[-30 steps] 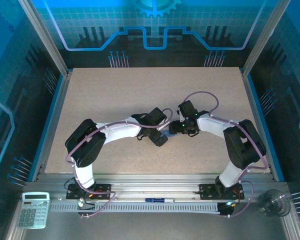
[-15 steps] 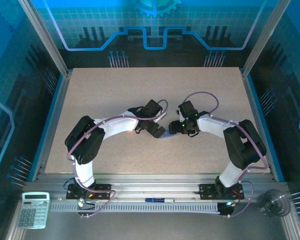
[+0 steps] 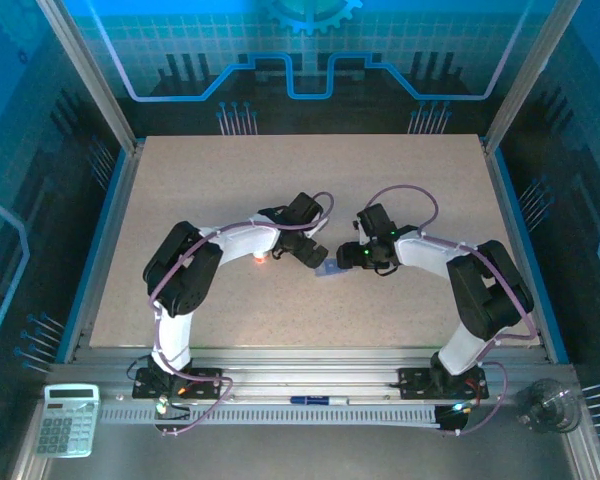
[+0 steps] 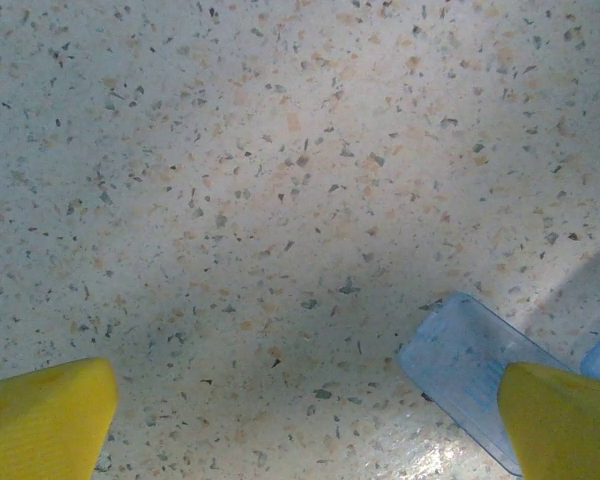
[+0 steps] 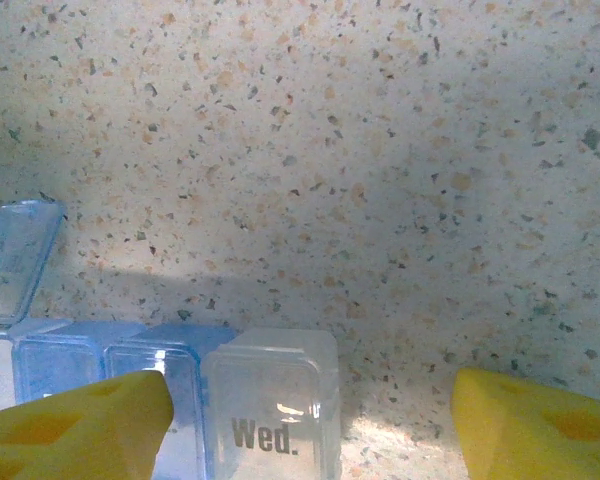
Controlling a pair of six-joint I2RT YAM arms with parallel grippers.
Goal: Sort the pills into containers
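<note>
Grippers flank pill box at mid-table

Pill box [image 3: 330, 271] sits near the middle of the table [image 3: 230, 180], a touch toward the near edge, with both arms in tight on it. Left gripper [image 4: 305, 410] hangs over bare table, jaws spread wide, nothing in them. An open blue flap [image 4: 458, 365] of the box lies just beside one finger. Right gripper [image 5: 310, 410] is released, jaws apart, straddling the clear "Wed." lid [image 5: 270, 400]. One finger overlaps the neighbouring blue compartment, the other stands apart.
</note>
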